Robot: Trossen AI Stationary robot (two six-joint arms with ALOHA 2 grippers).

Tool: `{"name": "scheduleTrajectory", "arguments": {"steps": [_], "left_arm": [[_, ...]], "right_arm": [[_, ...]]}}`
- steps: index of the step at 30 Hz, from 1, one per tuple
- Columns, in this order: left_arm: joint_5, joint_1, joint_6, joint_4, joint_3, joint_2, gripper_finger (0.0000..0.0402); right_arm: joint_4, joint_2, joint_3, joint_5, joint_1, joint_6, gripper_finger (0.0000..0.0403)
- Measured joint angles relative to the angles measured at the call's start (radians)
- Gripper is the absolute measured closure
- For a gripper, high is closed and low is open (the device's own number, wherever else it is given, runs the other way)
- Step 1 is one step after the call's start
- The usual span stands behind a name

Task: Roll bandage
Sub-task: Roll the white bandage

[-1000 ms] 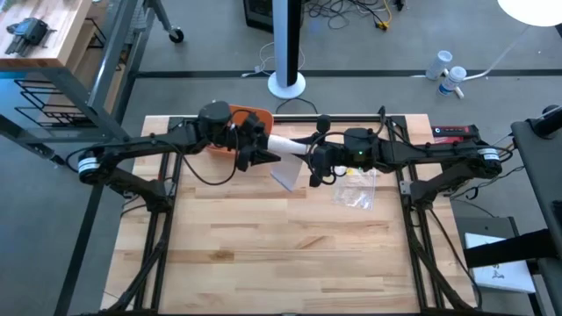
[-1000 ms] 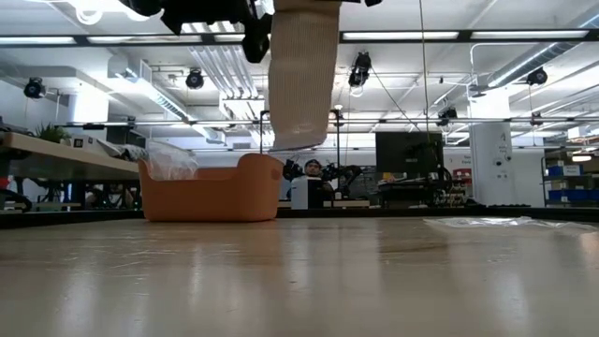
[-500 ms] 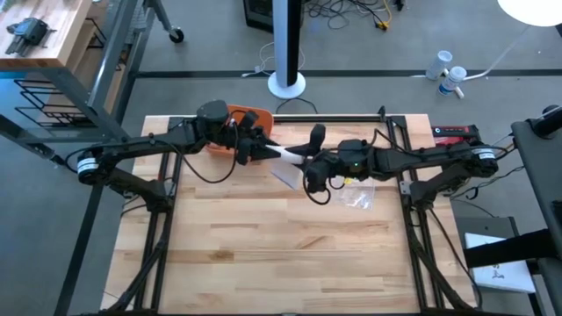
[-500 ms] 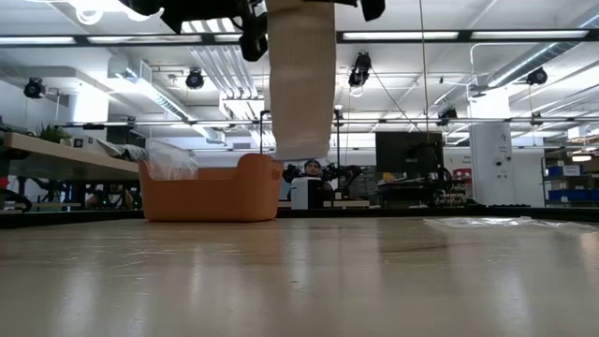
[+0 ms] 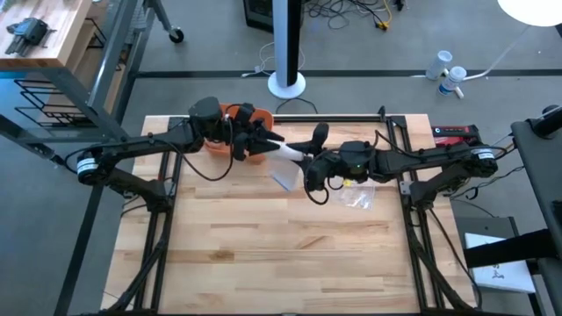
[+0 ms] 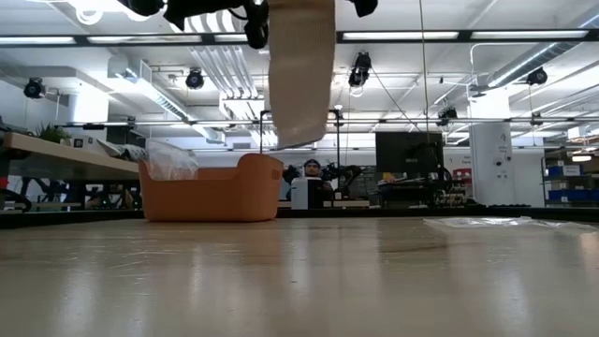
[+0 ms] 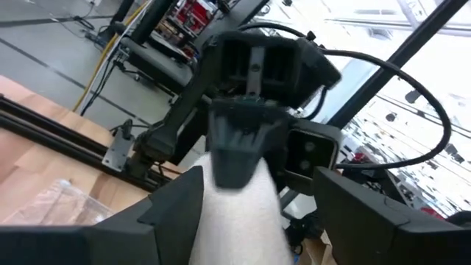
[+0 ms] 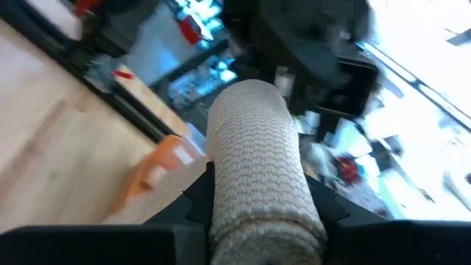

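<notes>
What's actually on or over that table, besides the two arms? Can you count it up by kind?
Bandage, white, held between both grippers: 1
Orange bin: 1
Clear plastic wrapper: 1
Total: 3

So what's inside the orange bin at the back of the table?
In the low view, crinkled clear plastic sticks up over the orange bin rim at one end. Its wall hides anything lower, and from above the left gripper covers most of it.

Light wooden slatted table (image 5: 263, 254): orange plastic basket (image 5: 248, 117) at far edge, left of centre; clear plastic bag (image 5: 356, 191) right of centre; white knitted bandage (image 5: 283, 151) above tabletop, between them.
</notes>
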Motion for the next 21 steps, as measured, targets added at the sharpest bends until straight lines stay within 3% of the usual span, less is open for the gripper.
{"name": "scheduleTrajectory", "arguments": {"steps": [3, 21], "left_arm": [[-0.01, 0.001, -0.001, 0.003, 0.0, 0.0, 0.0152], [0.001, -0.001, -0.002, -0.006, 0.0, 0.0, 0.0174]], "right_arm": [[0.024, 0.0, 0.0, 0.046, 0.0, -0.046, 0.0299], [0.1, -0.004, -0.001, 0.068, -0.001, -0.146, 0.0301]]}}
